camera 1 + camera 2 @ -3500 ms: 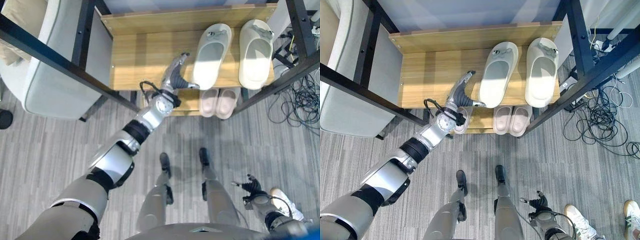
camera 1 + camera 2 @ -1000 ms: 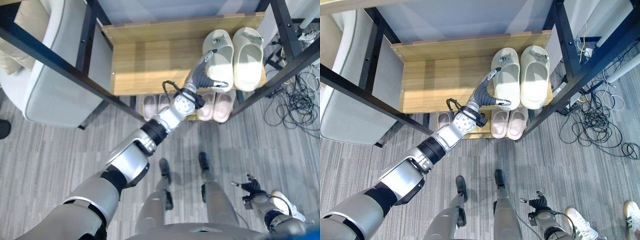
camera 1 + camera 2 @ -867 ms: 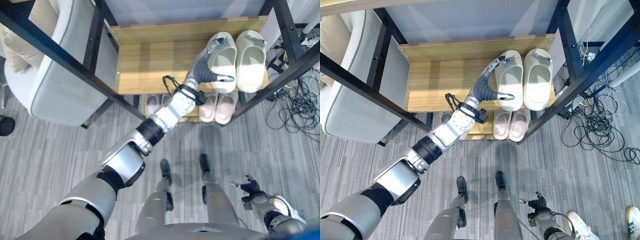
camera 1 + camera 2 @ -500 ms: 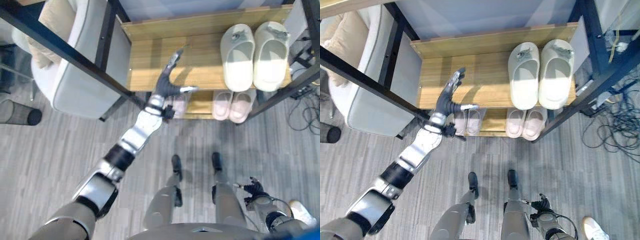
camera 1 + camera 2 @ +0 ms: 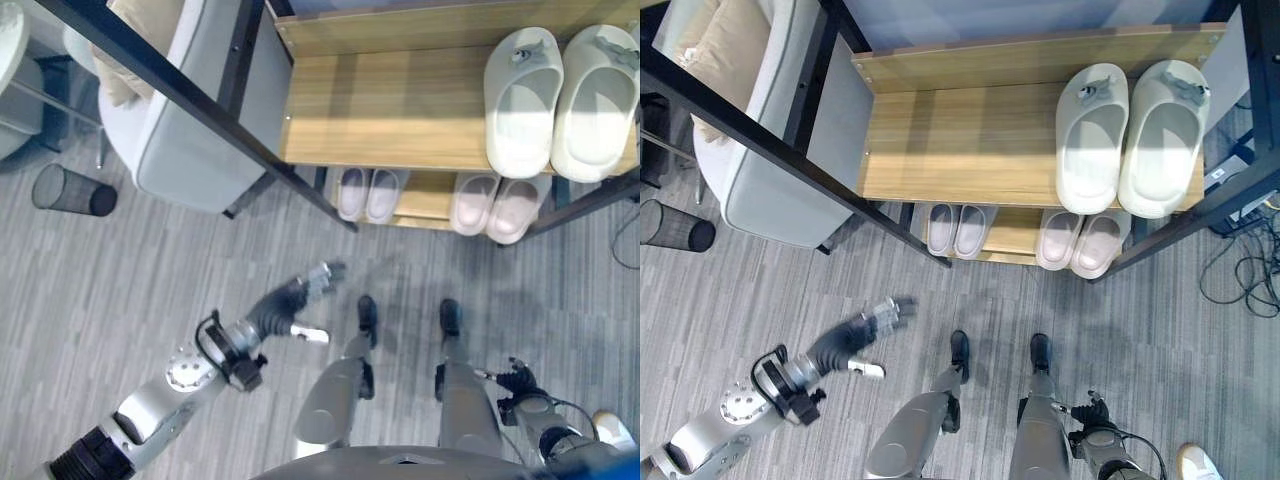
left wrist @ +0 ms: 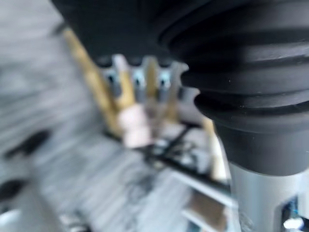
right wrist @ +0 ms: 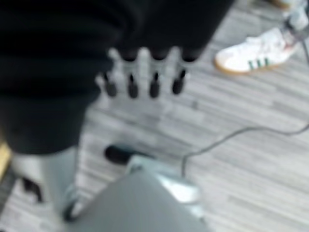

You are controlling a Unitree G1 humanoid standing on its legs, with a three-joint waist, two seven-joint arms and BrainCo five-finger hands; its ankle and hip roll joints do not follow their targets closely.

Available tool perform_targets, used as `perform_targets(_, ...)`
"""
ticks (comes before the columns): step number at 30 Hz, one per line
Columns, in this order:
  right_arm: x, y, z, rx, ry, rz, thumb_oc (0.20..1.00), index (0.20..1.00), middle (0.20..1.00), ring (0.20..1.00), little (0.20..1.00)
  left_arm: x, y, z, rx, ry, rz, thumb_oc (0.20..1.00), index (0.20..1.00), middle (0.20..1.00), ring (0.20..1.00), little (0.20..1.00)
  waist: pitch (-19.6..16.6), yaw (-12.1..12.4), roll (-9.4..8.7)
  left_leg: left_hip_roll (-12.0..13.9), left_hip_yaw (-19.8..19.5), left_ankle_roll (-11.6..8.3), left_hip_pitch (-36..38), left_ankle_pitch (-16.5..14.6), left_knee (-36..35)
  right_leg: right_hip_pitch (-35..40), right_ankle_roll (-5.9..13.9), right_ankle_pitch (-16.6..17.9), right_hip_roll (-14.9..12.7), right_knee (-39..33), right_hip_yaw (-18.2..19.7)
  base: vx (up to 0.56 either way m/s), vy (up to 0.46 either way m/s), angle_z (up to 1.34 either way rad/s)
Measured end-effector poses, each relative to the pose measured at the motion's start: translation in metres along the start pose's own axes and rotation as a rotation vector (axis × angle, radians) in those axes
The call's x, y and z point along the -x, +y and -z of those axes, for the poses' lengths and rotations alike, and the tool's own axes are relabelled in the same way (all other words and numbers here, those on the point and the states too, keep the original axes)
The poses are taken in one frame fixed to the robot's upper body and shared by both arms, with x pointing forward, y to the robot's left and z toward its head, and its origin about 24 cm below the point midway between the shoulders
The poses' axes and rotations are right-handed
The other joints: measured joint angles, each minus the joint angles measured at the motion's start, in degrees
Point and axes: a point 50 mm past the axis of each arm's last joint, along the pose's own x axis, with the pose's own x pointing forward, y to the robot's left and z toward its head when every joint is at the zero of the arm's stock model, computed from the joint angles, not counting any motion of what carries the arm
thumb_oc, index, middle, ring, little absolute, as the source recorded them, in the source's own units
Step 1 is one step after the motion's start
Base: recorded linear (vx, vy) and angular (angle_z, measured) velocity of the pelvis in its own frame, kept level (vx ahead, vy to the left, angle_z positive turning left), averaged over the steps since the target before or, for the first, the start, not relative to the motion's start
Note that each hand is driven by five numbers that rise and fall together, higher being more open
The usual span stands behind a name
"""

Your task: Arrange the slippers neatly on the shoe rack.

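Two pale green slippers [image 5: 525,100] [image 5: 598,100] lie side by side, toes to the back, at the right end of the wooden shoe rack's top shelf [image 5: 400,110]. On the lower shelf sit a small white pair [image 5: 365,193] and a pink pair [image 5: 490,205]. My left hand [image 5: 285,305] is held high above the grey floor, well in front of the rack, open and holding nothing. Its fingers [image 6: 140,77] are spread in the left wrist view. My right hand [image 5: 1092,412] is down by my right side, its fingers [image 7: 142,79] relaxed over the floor.
A grey armchair [image 5: 190,120] stands left of the rack behind a black frame bar [image 5: 200,105]. A black mesh bin [image 5: 65,190] lies on the floor at the far left. Cables [image 5: 1250,270] trail at the right. A person's white sneaker [image 7: 256,53] is near my right hand.
My left hand has moved away from the left green slipper and drawn back from the top shelf. The camera has shifted. The slippers stay together.
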Motion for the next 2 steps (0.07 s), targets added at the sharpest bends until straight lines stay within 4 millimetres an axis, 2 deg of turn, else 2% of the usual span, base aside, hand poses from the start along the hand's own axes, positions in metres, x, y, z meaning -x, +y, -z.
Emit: perform_targets(2, -0.001, 0.004, -0.006, 0.022, -0.024, -0.016, 1.0, 1.0, 1.0, 1.0, 1.0, 0.012, 0.009, 0.044, 0.059, 0.156, -0.101, 1.0, 1.0, 1.0, 1.0, 1.0, 0.21, -0.65, -0.72, 0.05, -0.09, -0.14, -0.64, 0.09, -0.25, -0.79, 0.0, 0.03, 0.08, -0.08, -0.02, 0.0, 0.004, -0.12)
